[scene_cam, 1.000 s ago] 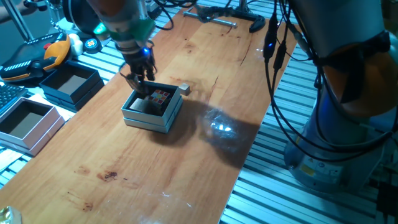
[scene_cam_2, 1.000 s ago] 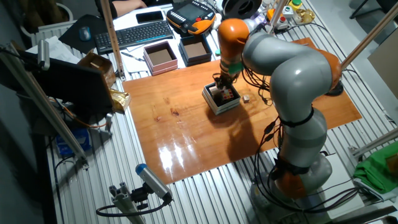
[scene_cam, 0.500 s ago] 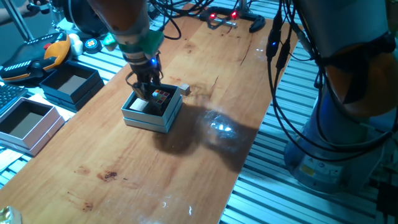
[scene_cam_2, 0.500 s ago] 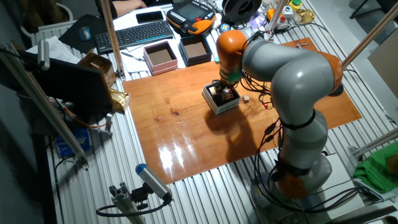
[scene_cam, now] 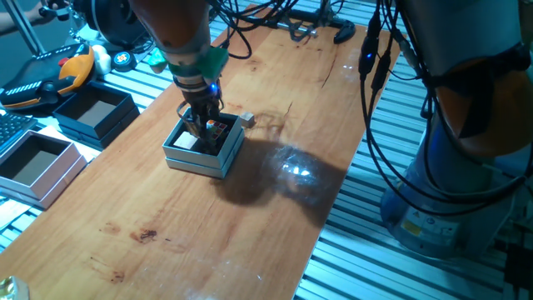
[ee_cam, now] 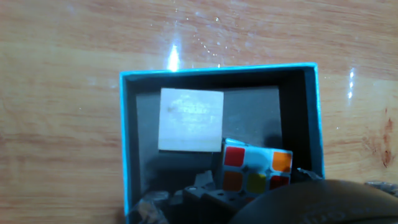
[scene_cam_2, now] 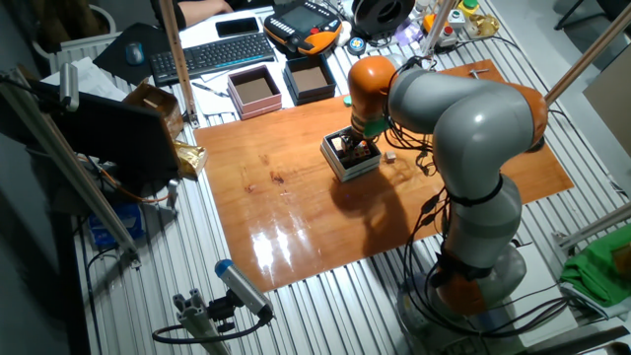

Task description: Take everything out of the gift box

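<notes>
- The gripper [scene_cam: 205,127] is down inside the gift box [scene_cam: 179,156], its fingertips low near the box's middle, next to the puzzle cube. The jaws are part open, but whether they are clamped on anything cannot be told: the fixed views hide the tips behind the wrist, and the hand view shows mostly a dark blurred mass along its bottom edge.
- The puzzle cube [ee_cam: 255,168], with red, orange and yellow squares on white, lies inside the gift box, tilted and pushed into a corner, just beside the dark finger parts.
- A plain pale cube [ee_cam: 190,119] rests flat on the dark floor of the gift box, touching or nearly touching the puzzle cube's corner.
- A tiny pale block [scene_cam: 246,120] already lies on the wooden table [scene_cam: 275,217], just outside the gift box on its far side.
- Judged from this, two things remain inside, and the puzzle cube looks like the present target.
- Risks: the puzzle cube sits askew against the wall, so closing fingers may catch an edge and twist it loose, or a finger may land on the rim [ee_cam: 217,71] of the gift box.
- A finger wedged between cube and wall could drag or lift the light gift box.
- The pale cube, so close, may get nudged or pinched along.
</notes>
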{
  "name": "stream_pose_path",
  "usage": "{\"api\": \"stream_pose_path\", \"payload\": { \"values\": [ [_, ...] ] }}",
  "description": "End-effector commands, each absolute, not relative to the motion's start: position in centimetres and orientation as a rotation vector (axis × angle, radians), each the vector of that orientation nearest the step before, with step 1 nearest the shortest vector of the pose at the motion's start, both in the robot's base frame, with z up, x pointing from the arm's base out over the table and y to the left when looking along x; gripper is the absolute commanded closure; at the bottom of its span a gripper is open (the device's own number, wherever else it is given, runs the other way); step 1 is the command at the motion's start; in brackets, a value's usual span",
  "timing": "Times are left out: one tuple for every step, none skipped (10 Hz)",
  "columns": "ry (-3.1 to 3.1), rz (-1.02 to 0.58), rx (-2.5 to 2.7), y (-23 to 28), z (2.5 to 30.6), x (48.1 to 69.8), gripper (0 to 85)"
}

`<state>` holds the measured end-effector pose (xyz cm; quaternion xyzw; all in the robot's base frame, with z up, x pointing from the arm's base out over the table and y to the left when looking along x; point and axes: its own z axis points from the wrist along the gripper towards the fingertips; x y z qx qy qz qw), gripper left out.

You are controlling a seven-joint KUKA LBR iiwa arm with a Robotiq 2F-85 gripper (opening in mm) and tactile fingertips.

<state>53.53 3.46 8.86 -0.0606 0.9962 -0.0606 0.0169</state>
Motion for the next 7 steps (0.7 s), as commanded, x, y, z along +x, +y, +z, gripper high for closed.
{"api": "stream_pose_path", "payload": {
  "values": [
    [3.094, -0.192, -0.190, 3.3, 8.8, 53.4, 19.7],
    [3.090, -0.194, -0.192, 3.2, 8.6, 53.2, 19.7],
    [3.078, -0.190, -0.195, 3.0, 8.3, 52.9, 20.0],
    [3.074, -0.190, -0.195, 3.0, 8.0, 52.9, 20.0],
    [3.070, -0.190, -0.198, 3.0, 7.8, 52.9, 20.0],
    [3.063, -0.197, -0.198, 2.9, 7.6, 52.8, 20.0],
    [3.061, -0.195, -0.200, 2.8, 7.4, 52.7, 20.3]
  ]
}}
